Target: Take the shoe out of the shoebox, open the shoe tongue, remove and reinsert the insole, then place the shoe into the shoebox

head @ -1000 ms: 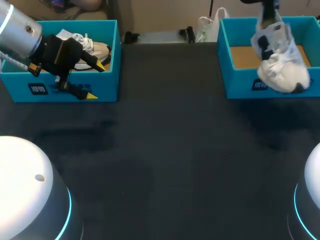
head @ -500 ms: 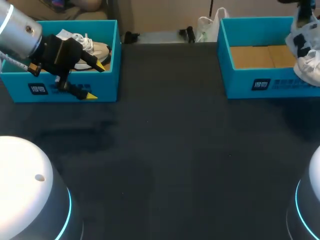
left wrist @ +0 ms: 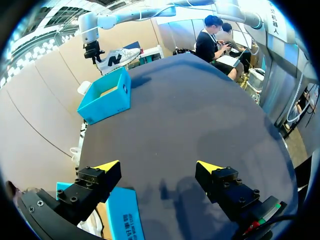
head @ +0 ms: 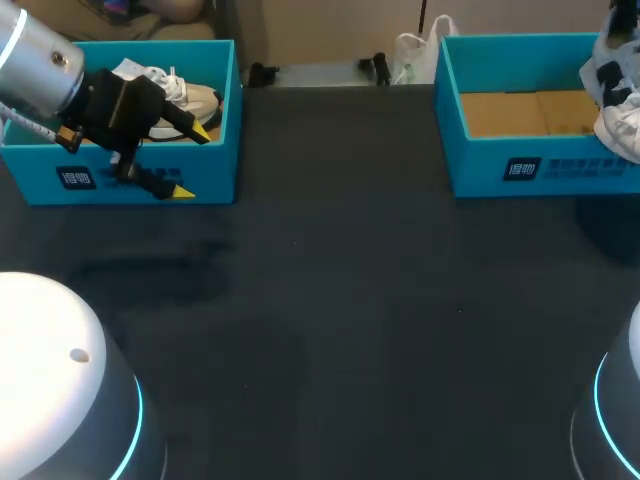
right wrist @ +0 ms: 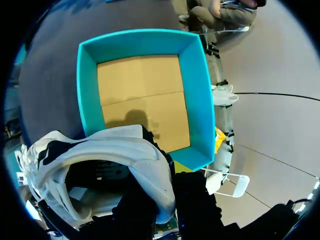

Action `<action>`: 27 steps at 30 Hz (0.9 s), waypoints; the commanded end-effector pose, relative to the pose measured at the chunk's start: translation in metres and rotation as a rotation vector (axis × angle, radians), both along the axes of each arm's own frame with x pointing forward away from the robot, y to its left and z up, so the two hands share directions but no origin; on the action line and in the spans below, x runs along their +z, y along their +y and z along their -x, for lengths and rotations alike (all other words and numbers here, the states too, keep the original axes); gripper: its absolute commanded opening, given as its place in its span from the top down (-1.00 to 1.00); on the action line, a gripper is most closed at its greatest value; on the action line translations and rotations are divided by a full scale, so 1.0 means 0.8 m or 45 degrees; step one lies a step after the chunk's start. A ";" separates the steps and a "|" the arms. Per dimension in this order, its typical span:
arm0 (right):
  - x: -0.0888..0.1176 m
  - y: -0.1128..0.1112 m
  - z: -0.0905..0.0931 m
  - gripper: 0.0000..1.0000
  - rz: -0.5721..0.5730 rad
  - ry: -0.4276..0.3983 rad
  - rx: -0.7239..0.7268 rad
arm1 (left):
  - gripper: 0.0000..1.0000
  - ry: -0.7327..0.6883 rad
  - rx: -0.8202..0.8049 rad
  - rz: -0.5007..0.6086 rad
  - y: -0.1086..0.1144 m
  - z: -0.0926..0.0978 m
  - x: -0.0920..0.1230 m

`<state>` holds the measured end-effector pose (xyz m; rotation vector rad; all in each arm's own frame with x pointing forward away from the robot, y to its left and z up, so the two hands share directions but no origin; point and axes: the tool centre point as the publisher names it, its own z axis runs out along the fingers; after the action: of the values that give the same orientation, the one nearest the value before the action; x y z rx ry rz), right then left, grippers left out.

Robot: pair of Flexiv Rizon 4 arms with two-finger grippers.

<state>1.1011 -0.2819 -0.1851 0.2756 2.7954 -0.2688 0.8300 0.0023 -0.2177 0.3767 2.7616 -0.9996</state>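
Jaws on the left gripper point(left wrist: 157, 167) are wide apart, empty, beside the left shoebox point(head: 35, 160). Right gripper point(left wrist: 93, 51) is clamped on the white shoe point(right wrist: 100, 150) at its heel, above the right shoebox point(head: 480, 165) edge. Shoe's roughly level, toe toward the robot.

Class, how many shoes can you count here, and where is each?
2. One shoe lies in the left shoebox, partly hidden by my left arm; the other shoe hangs from the right gripper by the right shoebox.
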 end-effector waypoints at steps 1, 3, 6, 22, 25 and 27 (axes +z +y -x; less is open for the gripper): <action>0.002 0.000 0.002 1.00 0.001 -0.003 0.001 | -1.00 0.000 0.000 -0.006 0.000 0.000 0.001; 0.002 0.000 0.002 1.00 0.001 -0.003 0.001 | -1.00 0.000 0.000 -0.006 0.000 0.000 0.001; 0.002 0.000 0.002 1.00 0.001 -0.003 0.001 | -1.00 0.000 0.000 -0.006 0.000 0.000 0.001; 0.000 -0.079 0.024 1.00 -0.003 0.022 -0.134 | -1.00 0.000 0.000 -0.006 0.000 0.000 0.001; 0.001 -0.079 0.025 1.00 0.009 0.005 -0.222 | -1.00 0.000 0.000 -0.006 0.000 0.000 0.001; 0.003 -0.083 0.028 1.00 -0.009 -0.015 -0.385 | -1.00 0.000 0.000 -0.006 0.000 0.000 0.001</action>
<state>1.0797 -0.3518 -0.1869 0.5575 2.7698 -0.3049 0.8299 0.0021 -0.2176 0.3773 2.7615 -0.9997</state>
